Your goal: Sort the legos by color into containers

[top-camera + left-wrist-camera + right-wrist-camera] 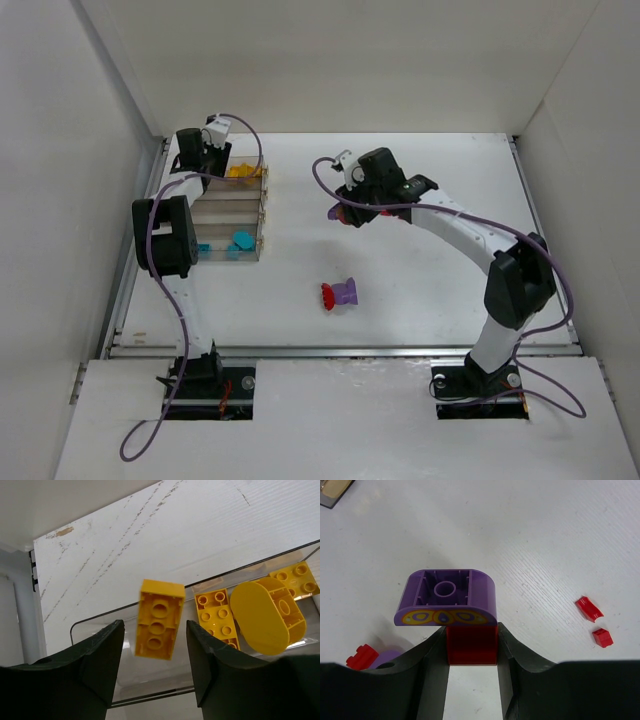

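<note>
Jaws on my left arm stand spread — a yellow brick [159, 619] hangs between them, over the containers [225, 205] at upper left. My right jaws pinch a red brick [471, 645] capped by a purple piece [445, 597], upper centre.

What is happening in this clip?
The left gripper is open over the yellow compartment of the containers, a yellow brick loose between its fingers, touching neither. The right gripper is shut on the red brick of a red-and-purple clump. A second clump lies unsorted on the table; cyan bricks sit in the nearest compartment.
</note>
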Robot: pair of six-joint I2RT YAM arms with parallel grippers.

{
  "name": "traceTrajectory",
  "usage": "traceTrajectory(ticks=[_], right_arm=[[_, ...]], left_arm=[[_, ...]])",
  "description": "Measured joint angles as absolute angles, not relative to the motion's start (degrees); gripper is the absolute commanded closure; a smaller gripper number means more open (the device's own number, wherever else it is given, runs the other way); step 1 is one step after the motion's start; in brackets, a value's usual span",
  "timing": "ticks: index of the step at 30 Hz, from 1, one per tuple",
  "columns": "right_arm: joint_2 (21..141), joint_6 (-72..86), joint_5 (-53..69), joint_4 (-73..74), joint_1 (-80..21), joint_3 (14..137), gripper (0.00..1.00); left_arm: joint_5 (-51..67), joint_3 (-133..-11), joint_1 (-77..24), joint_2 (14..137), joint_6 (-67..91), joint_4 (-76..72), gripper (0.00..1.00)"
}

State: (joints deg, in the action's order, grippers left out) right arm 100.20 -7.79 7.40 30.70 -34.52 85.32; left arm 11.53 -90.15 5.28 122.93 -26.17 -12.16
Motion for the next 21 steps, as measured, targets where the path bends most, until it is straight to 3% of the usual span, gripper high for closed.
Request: traceTrajectory(ticks=[2,17,21], right_arm=[[100.5,-7.7,7.4,30.9,-34.5,85.4,1.0],[100.7,-7.7,7.3,31.4,-34.5,85.4,1.0],[100.2,-7.7,7.6,31.3,-34.5,85.4,1.0]], left_arm=[[11.8,-90.1,5.3,122.9,-26.6,-12.3,0.46],[19.7,-89.6,5.1,119.9,-28.6,-6.3,0.48],[24.9,-88.3,3.9,113.7,-33.4,-2.0,0.4]])
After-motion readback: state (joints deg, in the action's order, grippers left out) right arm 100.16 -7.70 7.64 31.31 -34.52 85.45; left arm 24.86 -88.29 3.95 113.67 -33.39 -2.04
